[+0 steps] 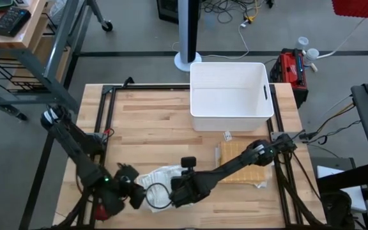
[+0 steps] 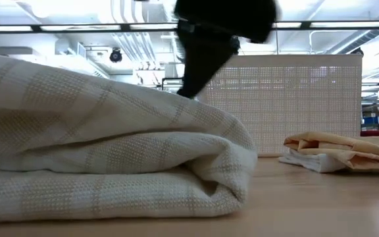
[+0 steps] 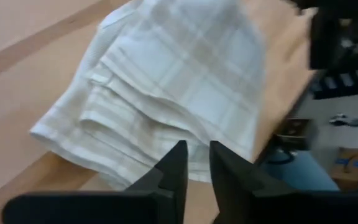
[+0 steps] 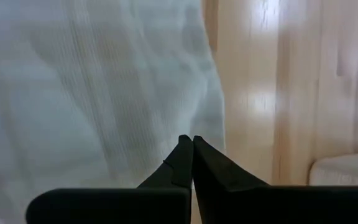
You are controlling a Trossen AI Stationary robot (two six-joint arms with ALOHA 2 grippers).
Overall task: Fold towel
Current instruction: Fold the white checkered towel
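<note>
**Q:** Where is the towel lying in relation to the white bin?

**A:** The white checked towel (image 1: 160, 176) is lying folded on the wooden table (image 1: 152, 128), well apart from the white bin (image 1: 230, 96), toward the table's opposite edge. From table height it is showing as a thick, layered bundle (image 2: 104, 158), with the bin's perforated wall (image 2: 288, 99) standing behind it.

**Q:** What are the two arms doing?

**A:** Both are hanging over the towel, far from the bin. The left gripper (image 3: 194, 163) is hovering well above the towel's edge (image 3: 166, 93), its fingers (image 3: 178, 165) standing slightly apart with nothing between them. The right gripper (image 4: 192, 155) is pointing down at the cloth (image 4: 92, 93), its fingertips pressed together and gripping nothing.

**Q:** Is anything else sitting near the bin?

**A:** A folded tan cloth (image 1: 243, 167) is lying between the bin and the table's near edge, beneath the right arm (image 1: 235, 163); from table level it is appearing as a yellowish pile (image 2: 344, 151) in front of the bin.
</note>
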